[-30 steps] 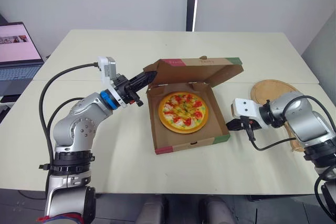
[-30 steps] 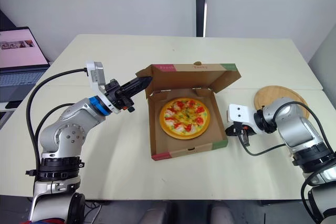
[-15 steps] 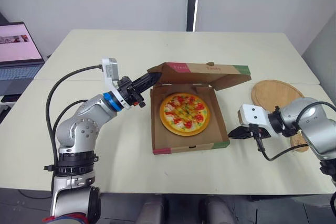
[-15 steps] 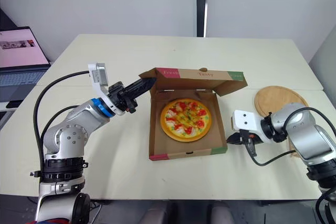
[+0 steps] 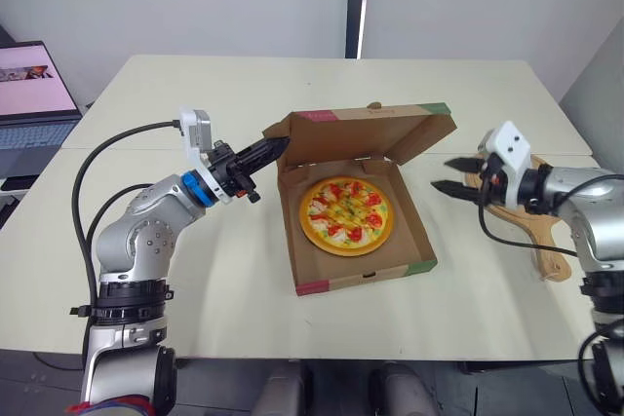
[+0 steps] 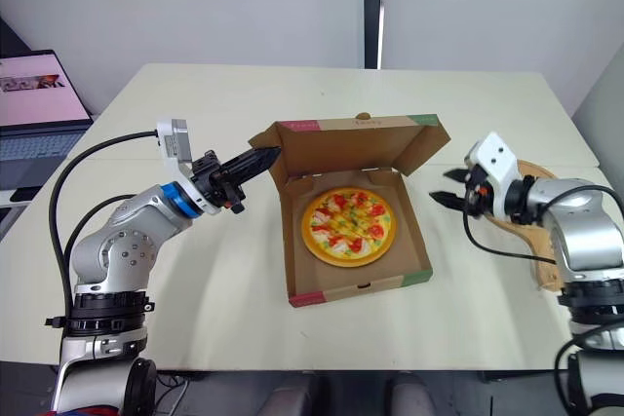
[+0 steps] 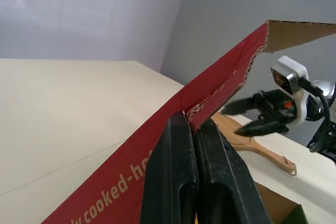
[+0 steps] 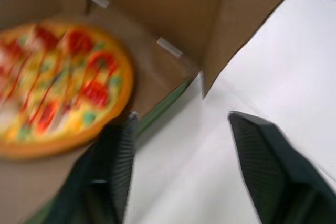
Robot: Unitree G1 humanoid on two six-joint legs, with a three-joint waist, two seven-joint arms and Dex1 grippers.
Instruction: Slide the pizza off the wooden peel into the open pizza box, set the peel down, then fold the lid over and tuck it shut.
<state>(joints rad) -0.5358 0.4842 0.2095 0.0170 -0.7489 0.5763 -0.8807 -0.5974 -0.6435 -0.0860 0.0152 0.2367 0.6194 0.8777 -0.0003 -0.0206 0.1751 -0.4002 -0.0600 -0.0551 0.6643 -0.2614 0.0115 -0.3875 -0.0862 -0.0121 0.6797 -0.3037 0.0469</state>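
Folding the lid [image 5: 363, 132]: pizza [image 5: 347, 216] in the box [image 5: 362, 278], peel [image 5: 549, 258] set down.
My left claw [image 5: 276, 146] is clenched on the lid's nine o'clock corner; my right claw [image 5: 450, 173] hangs released at three o'clock. Closing and tucking remain, I judge.

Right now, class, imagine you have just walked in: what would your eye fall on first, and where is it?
The bright pizza in the open pizza box in the middle of the table draws the eye first. The left gripper pinches a corner of the half-raised lid, while the right gripper hangs open beside the box, near the wooden peel.
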